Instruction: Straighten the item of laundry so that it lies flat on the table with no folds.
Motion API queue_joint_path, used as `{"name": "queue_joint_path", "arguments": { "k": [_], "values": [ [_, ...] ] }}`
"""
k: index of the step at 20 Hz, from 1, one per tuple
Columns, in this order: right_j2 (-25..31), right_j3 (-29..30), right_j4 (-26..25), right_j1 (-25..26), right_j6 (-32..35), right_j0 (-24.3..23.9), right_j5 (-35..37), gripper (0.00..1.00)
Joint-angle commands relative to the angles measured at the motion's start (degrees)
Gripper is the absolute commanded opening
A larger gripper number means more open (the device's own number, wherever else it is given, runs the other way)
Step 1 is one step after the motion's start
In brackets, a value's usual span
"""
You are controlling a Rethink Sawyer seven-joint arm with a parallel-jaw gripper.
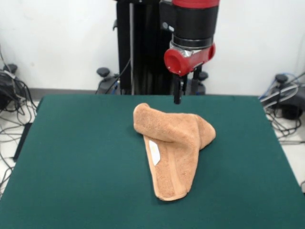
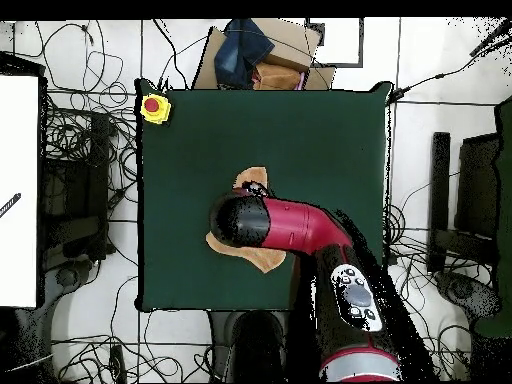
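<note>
Folded towel (image 1: 172,143) apparently below end effector (image 1: 178,98).

Overhead: arm (image 2: 300,228) hides most of towel (image 2: 252,178); table (image 2: 200,130) edges ok.

The red and black arm (image 1: 191,28) comes straight down, its wrist vertical, with the gripper (image 1: 183,93) pointing downward. The dark fingers (image 1: 177,94) hang wide open, holding nothing. Seen from overhead, the forearm reaches diagonally out from the base.

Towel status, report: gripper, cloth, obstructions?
Gripper above towel's far edge, empty, fingers open. Towel bunched and folded on table, white tag showing. Nothing blocking.
</note>
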Motion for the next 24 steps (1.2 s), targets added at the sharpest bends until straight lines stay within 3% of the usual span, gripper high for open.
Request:
{"name": "queue_joint_path", "arguments": {
  "k": [1,24],
  "values": [
    [5.10,-5.89,-2.62,-0.47,3.15,-0.22,5.98,1.00],
    [5.65,-21.50,-6.00,9.18,-1.84,-2.24,13.33,1.00]
  ]
}}
